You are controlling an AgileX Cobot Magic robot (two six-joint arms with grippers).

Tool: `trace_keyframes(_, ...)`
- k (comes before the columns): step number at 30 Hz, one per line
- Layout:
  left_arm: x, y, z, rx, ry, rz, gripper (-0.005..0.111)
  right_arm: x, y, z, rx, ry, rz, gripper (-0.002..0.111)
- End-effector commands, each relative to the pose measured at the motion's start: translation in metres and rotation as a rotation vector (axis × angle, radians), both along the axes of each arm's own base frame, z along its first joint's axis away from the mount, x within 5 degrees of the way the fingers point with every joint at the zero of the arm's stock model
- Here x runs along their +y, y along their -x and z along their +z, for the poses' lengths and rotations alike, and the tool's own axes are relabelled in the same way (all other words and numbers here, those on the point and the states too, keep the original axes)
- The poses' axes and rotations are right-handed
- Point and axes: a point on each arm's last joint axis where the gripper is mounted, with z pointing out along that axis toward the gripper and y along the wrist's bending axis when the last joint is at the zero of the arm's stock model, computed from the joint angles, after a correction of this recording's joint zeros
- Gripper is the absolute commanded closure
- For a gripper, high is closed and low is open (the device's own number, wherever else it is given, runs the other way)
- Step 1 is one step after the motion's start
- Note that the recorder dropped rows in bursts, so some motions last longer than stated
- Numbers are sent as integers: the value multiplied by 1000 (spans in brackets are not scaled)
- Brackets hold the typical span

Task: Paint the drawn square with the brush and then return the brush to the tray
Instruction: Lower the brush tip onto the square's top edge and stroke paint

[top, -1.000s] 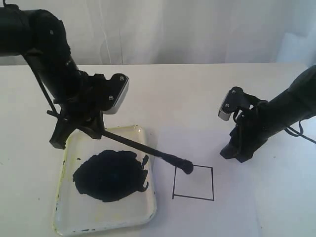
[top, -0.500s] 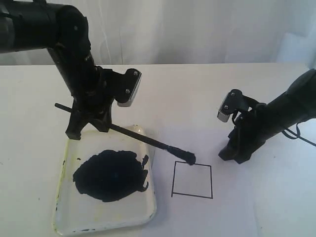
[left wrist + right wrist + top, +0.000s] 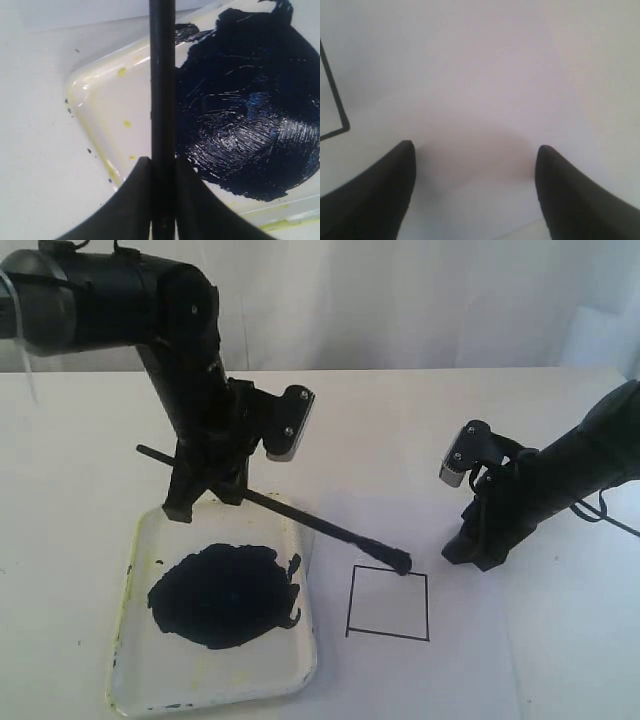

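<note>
Exterior view: the left gripper (image 3: 212, 488) hangs over the far edge of the tray (image 3: 122, 640) on the worktop (image 3: 80, 490). Its brush (image 3: 300, 518) slants down to the right. The loaded tip meets the far edge of the drawn square (image 3: 388, 603), which is blank inside. The right gripper (image 3: 470, 550) stands just right of the square.

Left wrist view: the jaws are clamped tight on the brush handle, above the tray's blue-black paint puddle (image 3: 250, 125).

Right wrist view: the jaws are spread wide with nothing between them, over white paper (image 3: 485, 65) beside one corner of the square.
</note>
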Motion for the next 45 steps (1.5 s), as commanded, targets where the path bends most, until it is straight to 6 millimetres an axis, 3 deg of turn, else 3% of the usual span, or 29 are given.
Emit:
trace_keyframes(1,-2,2,11,40,-1,37,107,-1,2,-9,22,17,14,44)
trace_keyframes(21,-22,-1,-3,124,19,65,107,-2,2,-9,20,18,12,44)
trace_keyframes(25,-23,-4,-15,146,-3,66,107,-2,2,-9,19,19,11,44)
trace_keyframes(45,-23,-6,-17,136,13,112,107,-2,2,-9,19,19,11,44)
